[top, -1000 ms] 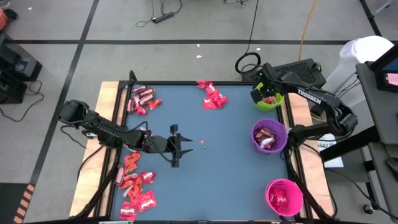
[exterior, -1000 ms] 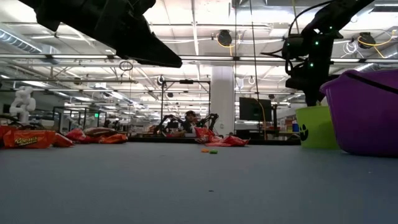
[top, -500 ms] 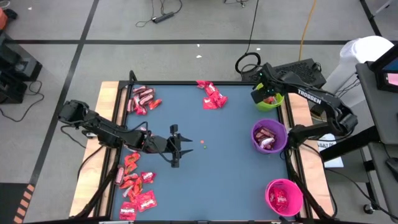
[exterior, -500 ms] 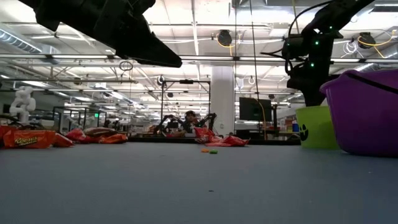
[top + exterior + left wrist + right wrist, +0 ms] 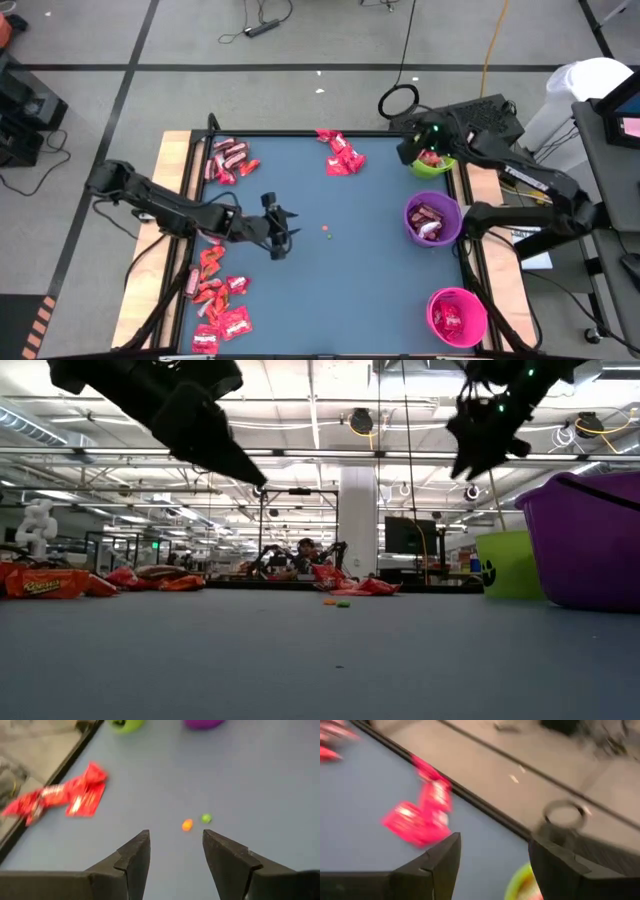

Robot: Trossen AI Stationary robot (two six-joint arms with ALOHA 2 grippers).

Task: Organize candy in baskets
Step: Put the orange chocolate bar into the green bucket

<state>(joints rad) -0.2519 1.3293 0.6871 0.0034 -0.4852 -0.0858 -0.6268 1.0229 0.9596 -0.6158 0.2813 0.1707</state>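
Observation:
Candy in red wrappers lies in three heaps: far left (image 5: pixel 228 158), far middle (image 5: pixel 340 153) (image 5: pixel 422 820) and near left (image 5: pixel 215 295). The lime green basket (image 5: pixel 436 166), purple basket (image 5: pixel 432 220) and pink basket (image 5: pixel 457 315) stand along the right edge, each with candy inside. My right gripper (image 5: pixel 408 150) (image 5: pixel 495 845) hangs open and empty, high beside the lime green basket's left rim. My left gripper (image 5: pixel 279 232) (image 5: pixel 175 840) hovers open and empty over the table's middle left.
Two tiny loose dots, orange (image 5: pixel 187 825) and green (image 5: pixel 206 818), lie on the blue mat (image 5: pixel 360 280) just ahead of my left gripper. A raised black rim (image 5: pixel 485 812) edges the table's far side. A ring (image 5: pixel 398 100) and cables lie on the floor beyond.
My right gripper has opened over the lime green basket, then risen and swung a little toward the table's left, tipping outward toward the far edge. My left gripper has drawn back slightly toward the table's left and far side, staying open.

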